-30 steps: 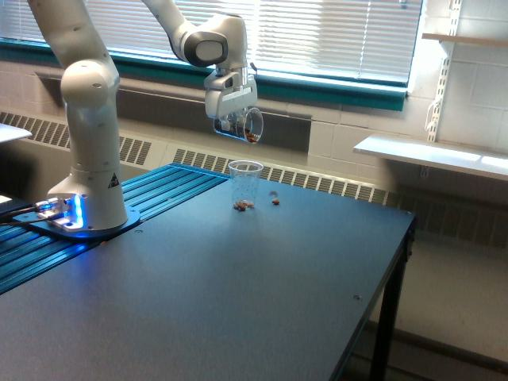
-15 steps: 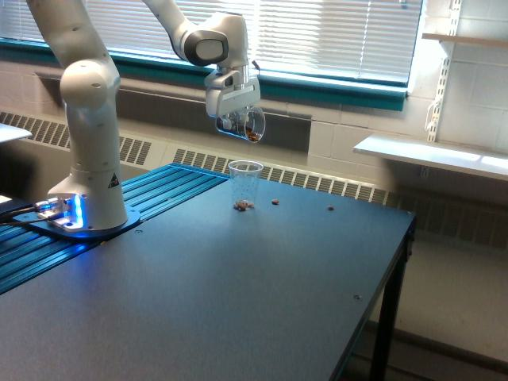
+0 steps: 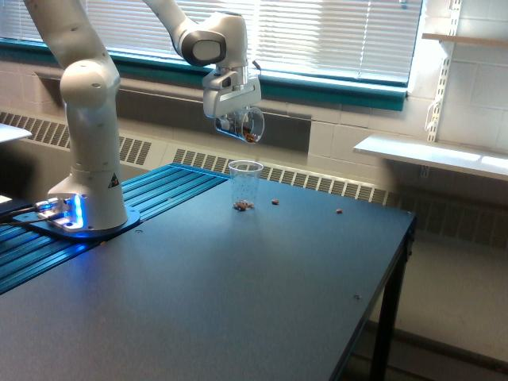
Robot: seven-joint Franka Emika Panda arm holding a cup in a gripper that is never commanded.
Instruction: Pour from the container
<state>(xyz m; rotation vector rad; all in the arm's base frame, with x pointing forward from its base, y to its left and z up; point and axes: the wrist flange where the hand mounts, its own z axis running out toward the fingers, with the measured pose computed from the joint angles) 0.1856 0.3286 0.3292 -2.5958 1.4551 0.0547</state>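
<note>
We see the container [image 3: 248,125] tipped on its side, long axis near horizontal, mouth toward the exterior view's right, brown bits at its rim. Gripper [image 3: 236,121] clamped on it. Below the gripper: upright speckled cup [image 3: 245,184]; brown pieces [image 3: 243,205] scattered on table [image 3: 238,302].

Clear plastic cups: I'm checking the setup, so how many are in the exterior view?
2. A clear tapered plastic cup is held tipped on its side in the white robot hand, some brown bits inside. A second clear plastic cup stands upright on the dark table below.
</note>
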